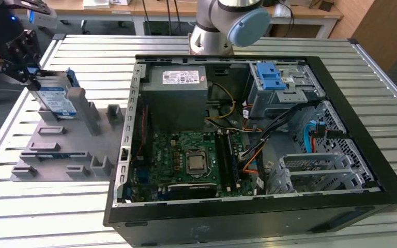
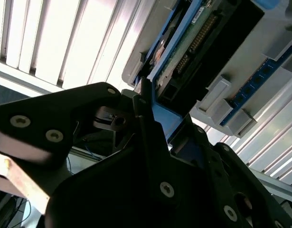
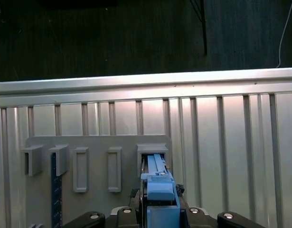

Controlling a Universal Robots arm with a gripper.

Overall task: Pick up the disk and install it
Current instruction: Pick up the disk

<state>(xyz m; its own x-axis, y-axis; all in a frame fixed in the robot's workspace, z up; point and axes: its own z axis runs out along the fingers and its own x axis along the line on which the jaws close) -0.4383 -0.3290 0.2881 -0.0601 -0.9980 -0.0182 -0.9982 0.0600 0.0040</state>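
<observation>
The disk [image 1: 52, 98], silver with a blue-and-white label and blue bracket, stands on edge and slightly tilted at the far end of a grey fixture [image 1: 67, 150], on the exterior view's left. My gripper [image 1: 33, 77] is at its upper end, shut on the blue bracket. In the first wrist view the bracket [image 3: 160, 187] runs out from between my fingers [image 3: 181, 191] toward a fixture slot [image 3: 152, 152]. In the second wrist view the disk's circuit-board side [image 2: 193, 42] is visible, with the blue edge held in my gripper [image 2: 160, 118].
An open computer case [image 1: 364, 129] lies on the slatted metal table [image 1: 384, 77] to the exterior view's right of the fixture. Inside are a grey power-supply box [image 1: 178, 88], a motherboard [image 1: 184, 160] and a silver cage with a blue latch [image 1: 278, 82]. The arm's base [image 1: 226, 26] stands behind the case.
</observation>
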